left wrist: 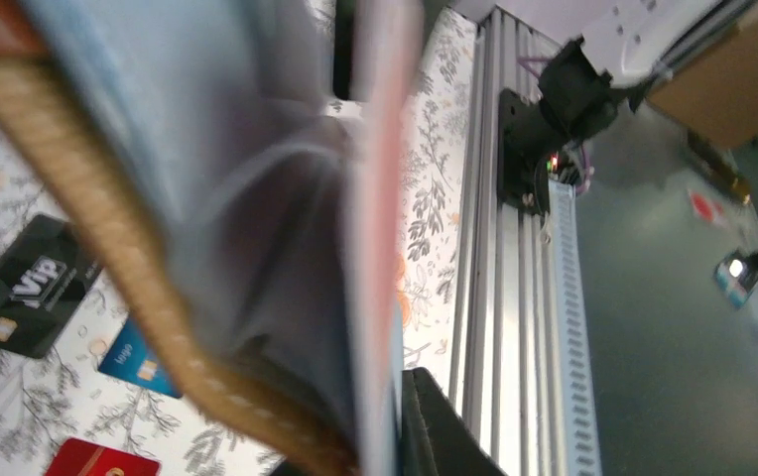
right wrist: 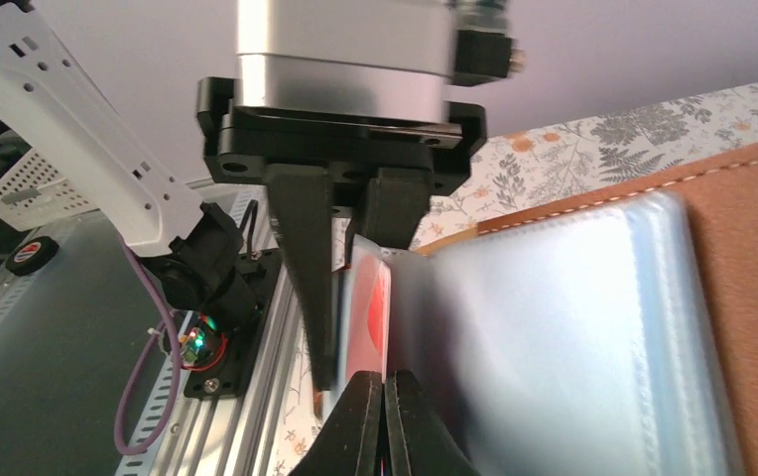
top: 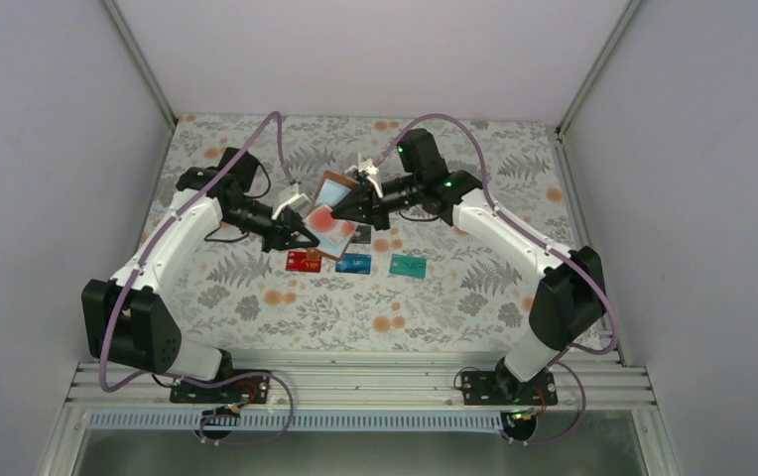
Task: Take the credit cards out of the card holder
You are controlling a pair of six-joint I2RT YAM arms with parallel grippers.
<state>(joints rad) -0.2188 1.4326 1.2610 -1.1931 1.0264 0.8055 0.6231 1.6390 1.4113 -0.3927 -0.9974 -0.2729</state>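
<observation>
The brown card holder (top: 333,188) hangs open above the table, its pale grey-blue pockets (right wrist: 573,327) showing. My left gripper (top: 301,235) is shut on its lower left edge; one finger (left wrist: 440,426) shows beside the stitched brown rim (left wrist: 157,337). My right gripper (right wrist: 384,421) is shut on the edge of the red-white card (right wrist: 375,317), which sits partly in a pocket and also shows in the top view (top: 327,223). On the table below lie a red card (top: 304,261), a blue card (top: 353,263), a teal card (top: 408,265) and a black card (top: 360,235).
The floral tablecloth (top: 256,297) covers the table between white walls. An aluminium rail (top: 355,382) with both arm bases runs along the near edge. The black card (left wrist: 28,288), the blue card (left wrist: 137,362) and the red card (left wrist: 97,461) show under the holder in the left wrist view.
</observation>
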